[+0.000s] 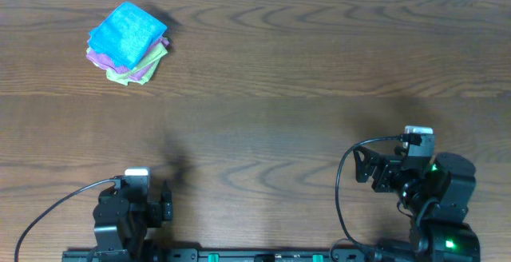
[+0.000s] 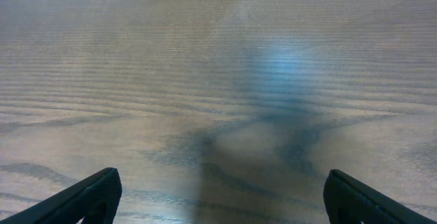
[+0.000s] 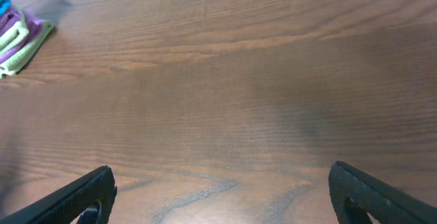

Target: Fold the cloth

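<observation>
While the left tool and right tool gape empty, the cloth sits far off, seemingly folded.

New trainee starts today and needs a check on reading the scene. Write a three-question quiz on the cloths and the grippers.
1. True or false: the blue cloth lies on top of the purple cloth and the green cloth.
2. Where on the table do those cloths lie? A) far side, toward the left; B) the centre; C) the near edge, toward the right.
3. Is the left gripper or the right gripper holding anything, and how do their jaws stand?

Key: 1 true. 2 A. 3 Neither holds anything; both stand open over bare wood.
</observation>
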Controlling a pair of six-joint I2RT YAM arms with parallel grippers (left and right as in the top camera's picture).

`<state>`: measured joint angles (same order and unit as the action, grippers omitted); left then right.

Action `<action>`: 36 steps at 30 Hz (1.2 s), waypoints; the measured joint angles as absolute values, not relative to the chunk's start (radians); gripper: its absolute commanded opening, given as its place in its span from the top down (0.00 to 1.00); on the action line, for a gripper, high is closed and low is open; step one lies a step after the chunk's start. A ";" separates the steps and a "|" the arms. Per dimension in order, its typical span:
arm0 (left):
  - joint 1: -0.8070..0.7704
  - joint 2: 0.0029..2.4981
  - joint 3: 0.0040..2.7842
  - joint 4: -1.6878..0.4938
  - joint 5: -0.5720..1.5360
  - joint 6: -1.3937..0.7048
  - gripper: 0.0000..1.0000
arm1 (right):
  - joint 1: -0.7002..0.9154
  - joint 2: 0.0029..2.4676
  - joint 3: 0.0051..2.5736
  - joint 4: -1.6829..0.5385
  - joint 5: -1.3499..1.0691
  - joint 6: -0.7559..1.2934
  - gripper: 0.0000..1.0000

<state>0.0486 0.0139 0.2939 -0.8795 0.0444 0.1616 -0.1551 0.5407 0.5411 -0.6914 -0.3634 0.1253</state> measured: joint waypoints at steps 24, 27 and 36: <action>0.049 0.011 0.294 -0.880 0.044 0.162 0.04 | -0.061 0.076 0.173 -0.657 -0.162 0.108 0.01; 0.049 0.011 0.294 -0.880 0.044 0.162 0.05 | -0.043 0.040 0.171 -0.654 -0.147 0.082 0.01; 0.049 0.011 0.294 -0.880 0.044 0.162 0.05 | 0.020 0.033 0.171 -0.687 -0.093 0.025 0.01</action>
